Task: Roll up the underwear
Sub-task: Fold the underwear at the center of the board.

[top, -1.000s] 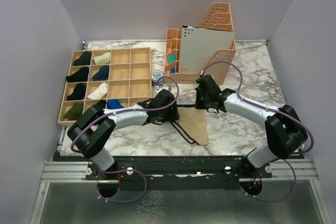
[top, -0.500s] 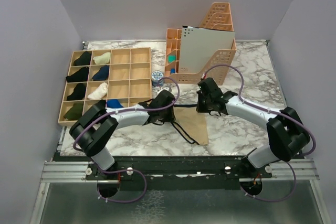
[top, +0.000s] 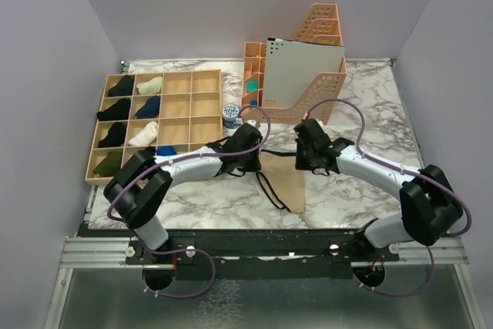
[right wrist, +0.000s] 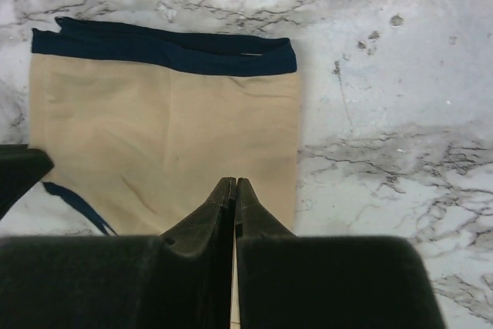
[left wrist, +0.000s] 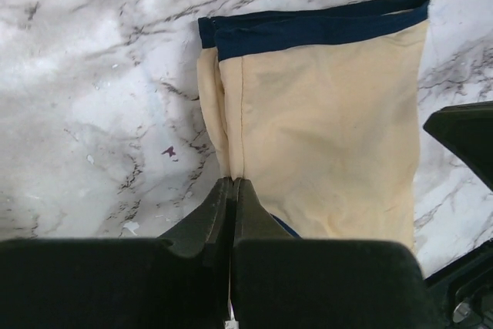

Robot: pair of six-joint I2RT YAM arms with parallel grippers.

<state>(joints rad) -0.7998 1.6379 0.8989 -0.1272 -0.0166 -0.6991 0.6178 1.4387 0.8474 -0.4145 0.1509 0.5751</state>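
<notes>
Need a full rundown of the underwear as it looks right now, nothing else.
The underwear is beige, soft-looking cloth with a navy waistband and thin navy trim at the opposite end. It lies flat on the marble table, folded in half into a broad piece, with a folded-over layer along one long side; not yet rolled. The left gripper and right gripper are both shut a little below the waistband, one near each side.
</notes>
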